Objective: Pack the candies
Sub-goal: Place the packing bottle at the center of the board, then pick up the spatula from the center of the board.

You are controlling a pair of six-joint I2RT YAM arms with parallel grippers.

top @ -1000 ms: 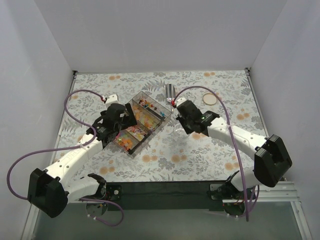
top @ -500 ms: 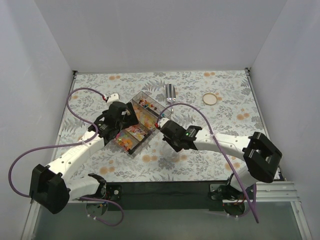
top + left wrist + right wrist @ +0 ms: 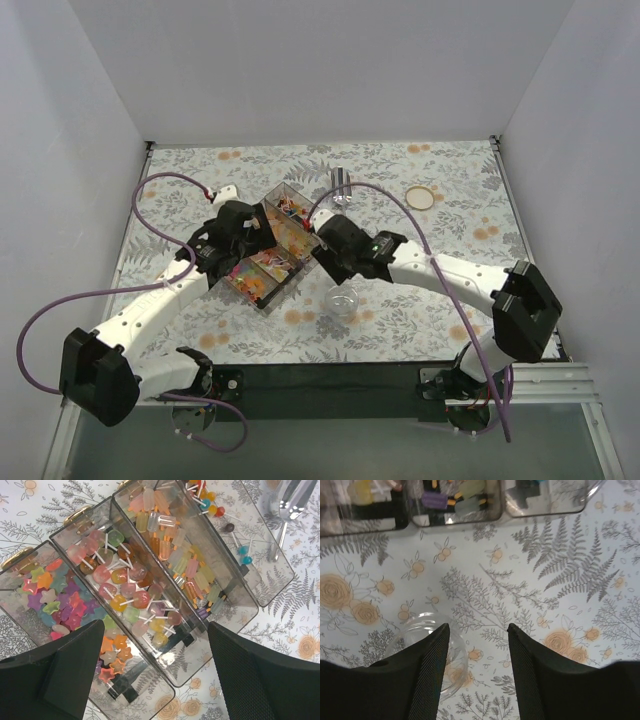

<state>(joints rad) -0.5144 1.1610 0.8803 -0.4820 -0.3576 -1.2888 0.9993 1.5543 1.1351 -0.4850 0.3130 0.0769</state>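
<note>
The candies (image 3: 125,587) fill a clear compartment box (image 3: 142,692): stars, lollipops and ice-pop shapes, each sort in its own section. In the top view the box (image 3: 312,207) lies diagonally left of centre. My left gripper (image 3: 155,670) hangs open above the box's near end, holding nothing; the top view shows it at the box's left side (image 3: 245,235). My right gripper (image 3: 477,635) is open over the tablecloth just right of the box (image 3: 450,517). A small clear jar (image 3: 457,660) sits partly under its left finger, not gripped.
The jar (image 3: 343,300) rests on the flowered cloth near the table's front middle. A metal scoop (image 3: 340,182) lies behind the box, and a round lid (image 3: 420,196) lies at the back right. White walls close three sides.
My right gripper has swung left toward the box and gone from shut to open. The clear jar now sits free on the cloth. The left arm has barely moved.
</note>
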